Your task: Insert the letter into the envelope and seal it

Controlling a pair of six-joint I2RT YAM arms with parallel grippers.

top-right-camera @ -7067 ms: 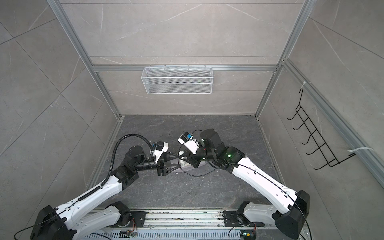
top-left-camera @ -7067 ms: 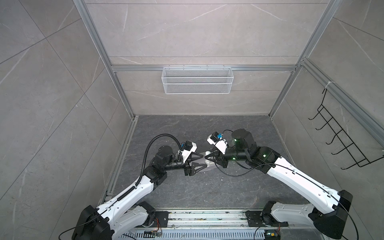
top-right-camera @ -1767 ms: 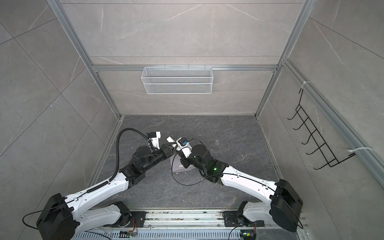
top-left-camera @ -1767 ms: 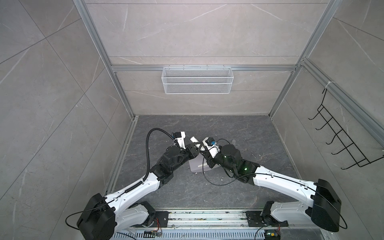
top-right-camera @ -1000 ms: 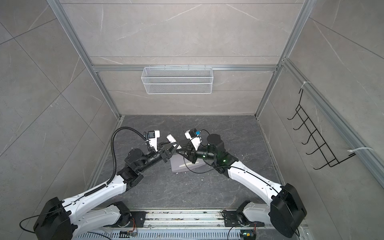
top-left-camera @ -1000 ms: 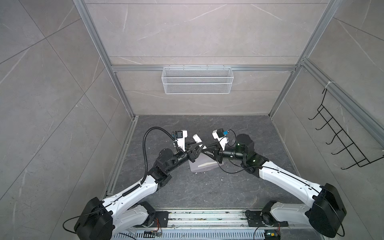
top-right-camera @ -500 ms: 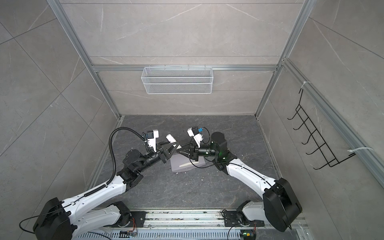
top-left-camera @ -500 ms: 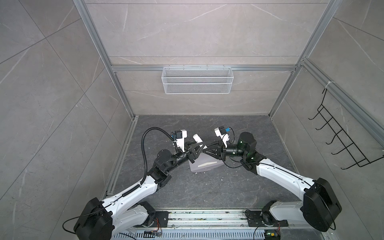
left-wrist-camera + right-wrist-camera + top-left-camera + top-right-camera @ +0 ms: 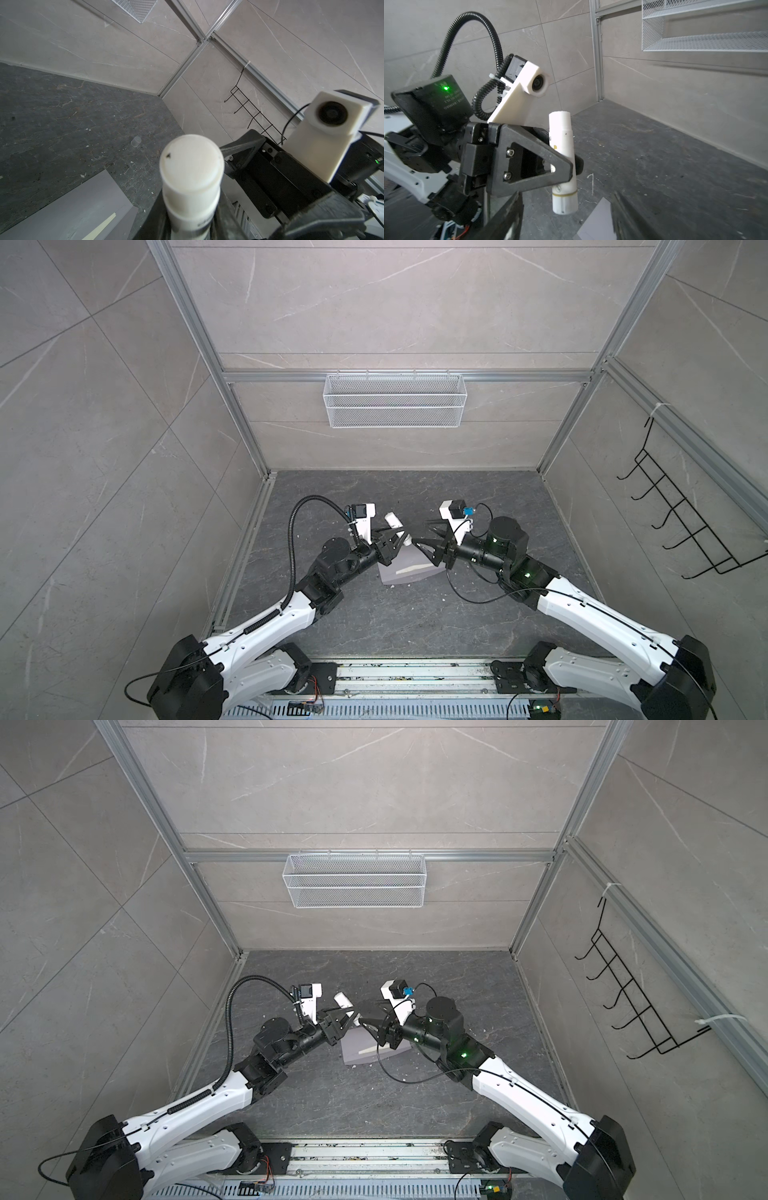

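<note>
The lavender-grey envelope (image 9: 405,572) (image 9: 360,1052) (image 9: 72,212) (image 9: 598,224) lies flat on the dark floor in both top views, with a thin cream strip across its face. The letter is hidden. My left gripper (image 9: 397,537) (image 9: 347,1021) (image 9: 191,224) (image 9: 571,166) is shut on a white glue stick (image 9: 395,522) (image 9: 343,1000) (image 9: 191,176) (image 9: 562,158), held tilted above the envelope's far left corner. My right gripper (image 9: 419,534) (image 9: 362,1017) (image 9: 566,220) faces it from the right. It is open with nothing between its fingers, and its tips are close to the stick's lower end.
A small clear cap (image 9: 136,142) stands on the floor beyond the envelope. A white wire basket (image 9: 395,400) hangs on the back wall and a black hook rack (image 9: 685,526) on the right wall. Small white specks dot the floor.
The right gripper's jaws have spread open near the glue stick. The left gripper holds the stick in the same place. The envelope has not moved.
</note>
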